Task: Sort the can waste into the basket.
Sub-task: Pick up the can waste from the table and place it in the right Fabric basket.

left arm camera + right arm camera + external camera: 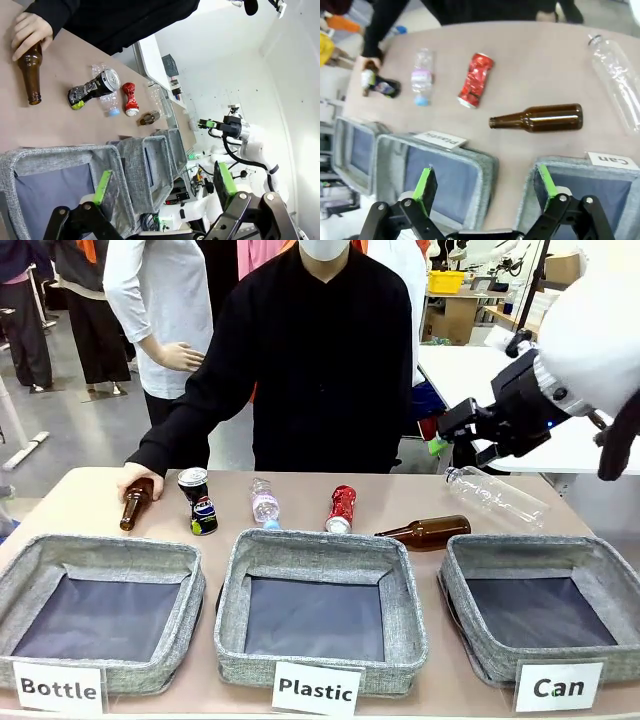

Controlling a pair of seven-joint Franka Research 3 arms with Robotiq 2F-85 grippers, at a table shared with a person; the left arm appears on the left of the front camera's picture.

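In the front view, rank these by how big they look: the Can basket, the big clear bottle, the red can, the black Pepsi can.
1. Can basket
2. Big clear bottle
3. Red can and black Pepsi can: they look about alike, so not ranked.

On the desk [80,495], the Can basket [540,548] sits right of the middle basket [320,550], a third basket [100,552] left of it. Behind the middle basket lie one can [198,500] off its left corner, a small bottle [264,502] and a second can [341,508].

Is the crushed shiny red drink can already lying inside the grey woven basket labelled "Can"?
No, the red can lies on the bare tabletop, outside the "Can" basket.
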